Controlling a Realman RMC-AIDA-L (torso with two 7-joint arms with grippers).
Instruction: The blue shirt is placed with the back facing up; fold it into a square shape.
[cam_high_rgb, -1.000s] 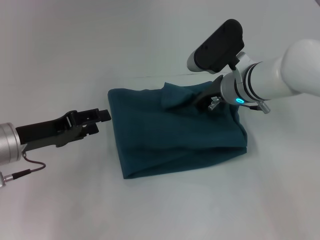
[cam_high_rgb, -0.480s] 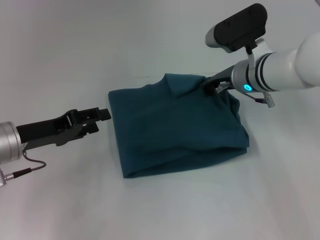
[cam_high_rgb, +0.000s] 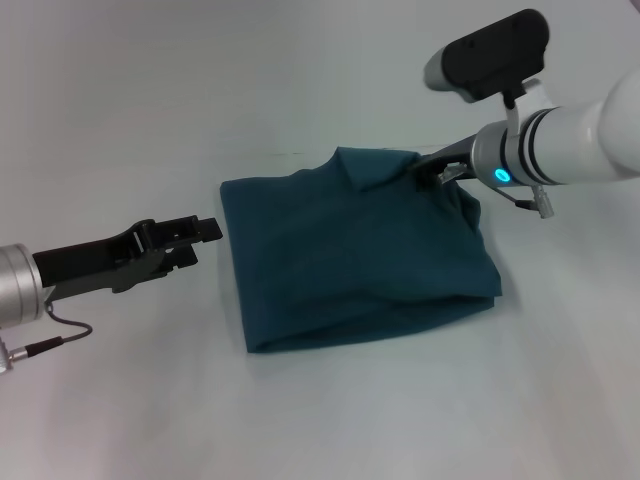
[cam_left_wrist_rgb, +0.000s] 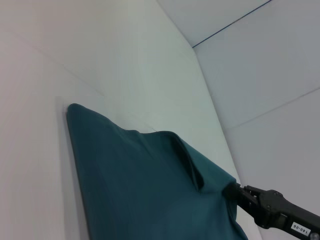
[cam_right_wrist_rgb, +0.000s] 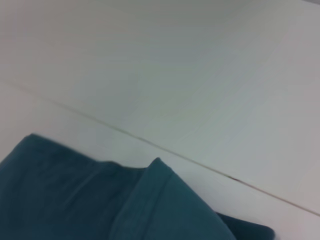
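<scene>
The blue shirt (cam_high_rgb: 350, 260) lies folded into a rough rectangle on the white table, plain side up. It also shows in the left wrist view (cam_left_wrist_rgb: 140, 185) and the right wrist view (cam_right_wrist_rgb: 75, 200). My right gripper (cam_high_rgb: 422, 178) is shut on the shirt's far right corner and holds that fabric slightly raised, with a small flap (cam_high_rgb: 365, 165) folded over beside it. The left wrist view shows it (cam_left_wrist_rgb: 232, 192) pinching the cloth. My left gripper (cam_high_rgb: 205, 240) is open and empty, hovering just left of the shirt's left edge.
The white table (cam_high_rgb: 150, 100) surrounds the shirt on all sides. A thin seam line (cam_right_wrist_rgb: 190, 160) runs across the table just beyond the shirt's far edge.
My right gripper has moved right and away, carrying the shirt's corner a little way with it. The flap is still folded over. The left arm has not moved.
</scene>
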